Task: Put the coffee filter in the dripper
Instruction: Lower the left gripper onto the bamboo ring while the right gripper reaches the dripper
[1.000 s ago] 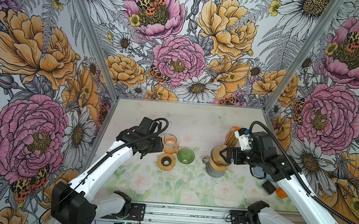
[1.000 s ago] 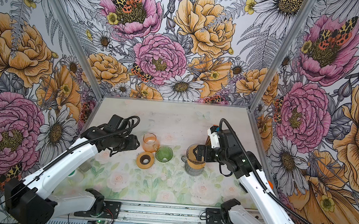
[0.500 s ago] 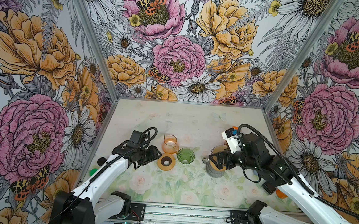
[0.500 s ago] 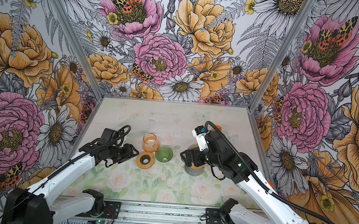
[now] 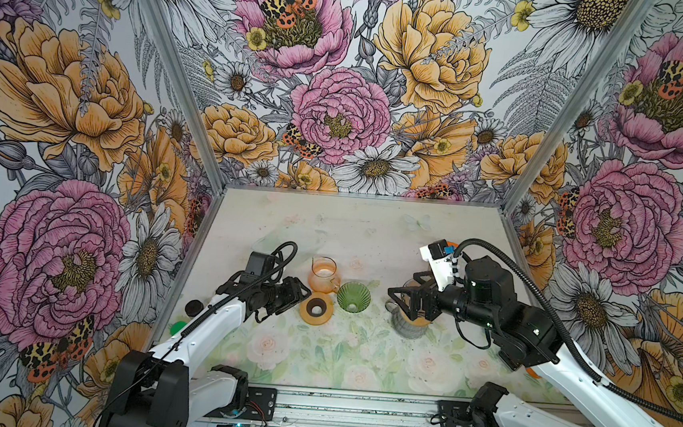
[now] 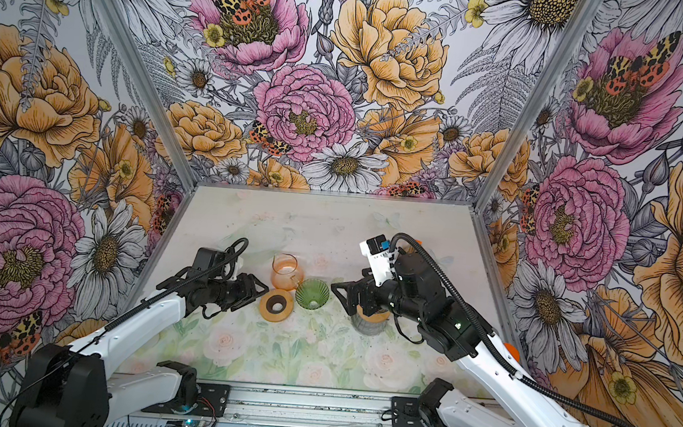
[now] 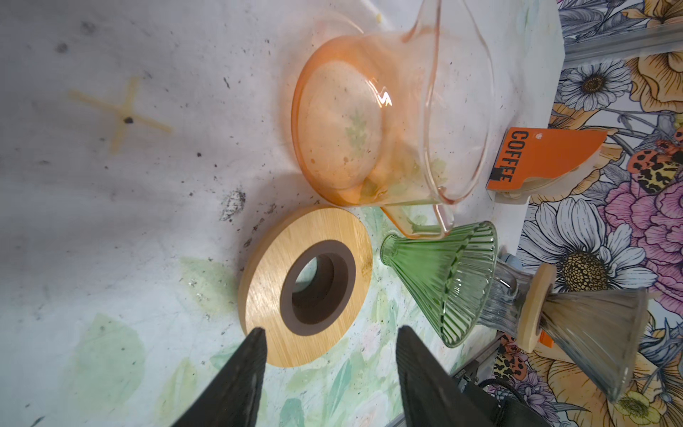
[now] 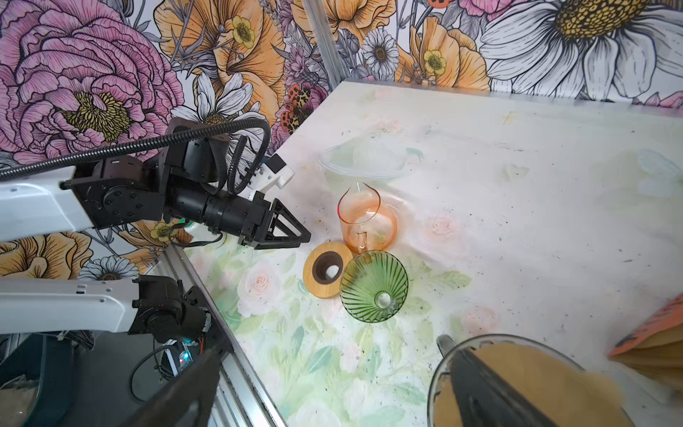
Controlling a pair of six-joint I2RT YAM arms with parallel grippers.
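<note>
A brown paper coffee filter [image 8: 536,380] sits inside the grey glass dripper [image 7: 598,332], which stands on a grey carafe [image 5: 407,330] with a wooden collar. My right gripper [image 5: 395,300] hangs over this dripper, wide open and holding nothing. One of its fingers crosses in front of the filter in the right wrist view. A green ribbed dripper [image 5: 353,297] stands bare on the table, mouth up. My left gripper [image 7: 331,329] is open just left of a wooden ring [image 5: 315,308], with nothing between its fingers.
An orange glass carafe [image 5: 323,275] stands behind the ring and touches the green dripper [image 6: 312,293]. An orange COFFEE box [image 7: 547,155] of spare filters stands at the right wall. The rail [image 8: 236,369] borders the front.
My right gripper has slid left across the grey dripper, still wide open. My left arm has dropped lower, its open gripper staying by the wooden ring.
</note>
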